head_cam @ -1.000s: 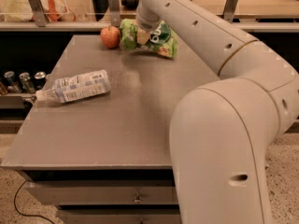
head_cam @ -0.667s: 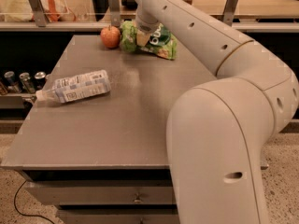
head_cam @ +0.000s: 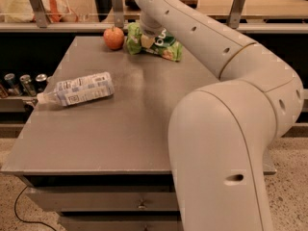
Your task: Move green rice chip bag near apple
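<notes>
A clear plastic bottle (head_cam: 79,89) with a white label lies on its side on the grey table (head_cam: 120,129), well apart from the apple (head_cam: 114,37) and nearer the table's front-left, its cap pointing off the left edge. Some cans (head_cam: 21,83) stand on a lower ledge beyond that edge, left of and below the apple. A cable (head_cam: 19,211) trails on the floor by the table's front corner. Nothing lies between the apple and the green rice chip bag (head_cam: 166,49). My own arm crosses the right of the view and hides that side of the table.

Since a second ago the apple, bag and bottle have kept their places. Only the bulk of my arm has drifted slightly leftward.

My gripper (head_cam: 146,40) is down on the bag's left end, on the side facing the apple, and my wrist covers it. I cannot tell whether it is clamped on the bag or loose. The bag rests on the table just beside the apple, to its right, at the back edge.
</notes>
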You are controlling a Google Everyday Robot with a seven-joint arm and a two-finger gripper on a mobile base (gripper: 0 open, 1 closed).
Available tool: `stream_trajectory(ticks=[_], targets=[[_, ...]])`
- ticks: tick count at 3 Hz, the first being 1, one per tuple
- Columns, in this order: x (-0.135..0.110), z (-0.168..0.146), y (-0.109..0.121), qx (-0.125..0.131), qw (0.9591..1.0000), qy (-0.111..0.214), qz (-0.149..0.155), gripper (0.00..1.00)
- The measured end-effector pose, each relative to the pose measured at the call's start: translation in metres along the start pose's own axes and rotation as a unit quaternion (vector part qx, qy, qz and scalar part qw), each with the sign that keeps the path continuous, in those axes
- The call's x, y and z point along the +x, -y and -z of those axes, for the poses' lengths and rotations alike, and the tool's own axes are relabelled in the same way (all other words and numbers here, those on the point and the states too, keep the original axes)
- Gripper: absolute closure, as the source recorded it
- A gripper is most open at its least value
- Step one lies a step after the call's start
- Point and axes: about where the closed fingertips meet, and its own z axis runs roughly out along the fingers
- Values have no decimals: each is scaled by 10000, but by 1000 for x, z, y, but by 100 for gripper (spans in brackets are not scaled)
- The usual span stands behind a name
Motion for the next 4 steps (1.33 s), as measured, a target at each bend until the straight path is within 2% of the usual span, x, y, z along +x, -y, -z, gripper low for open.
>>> stream_trajectory(ticks=[1,2,4], targets=[[1,-4,-2,-35,10000,-10,-46,13],[1,-6,-1,-56,10000,13,-71,0],[2,-2,3,-38,9999,34,-89,0]])
